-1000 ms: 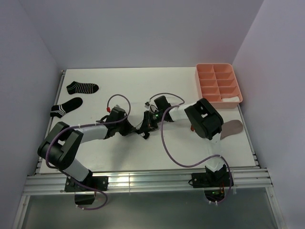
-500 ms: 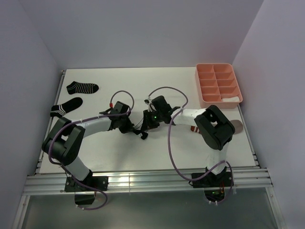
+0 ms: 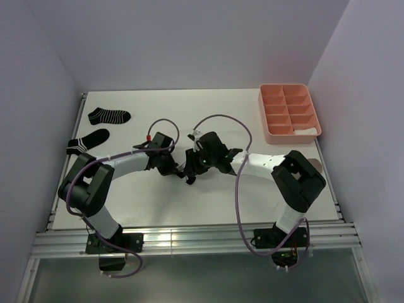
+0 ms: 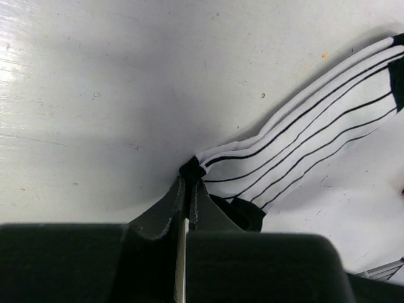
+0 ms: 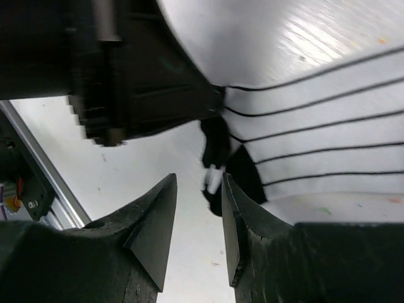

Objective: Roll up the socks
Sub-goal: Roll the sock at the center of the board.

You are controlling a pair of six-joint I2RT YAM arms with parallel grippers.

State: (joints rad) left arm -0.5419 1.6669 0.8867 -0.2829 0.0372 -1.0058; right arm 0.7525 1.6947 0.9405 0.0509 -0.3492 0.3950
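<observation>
Left pincer [image 4: 188,181] clamping striped sock [image 4: 303,139], right pincer [image 5: 199,180] parted

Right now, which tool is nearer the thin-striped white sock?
Left. The left tool is shut on the black corner of the thin-striped white sock. The right tool is open beside its black patch and grips nothing.

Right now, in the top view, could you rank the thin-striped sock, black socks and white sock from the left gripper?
1. Thin-striped sock: in the left gripper.
2. Black socks, left: too close to call.
3. White sock: tray, right.
</observation>
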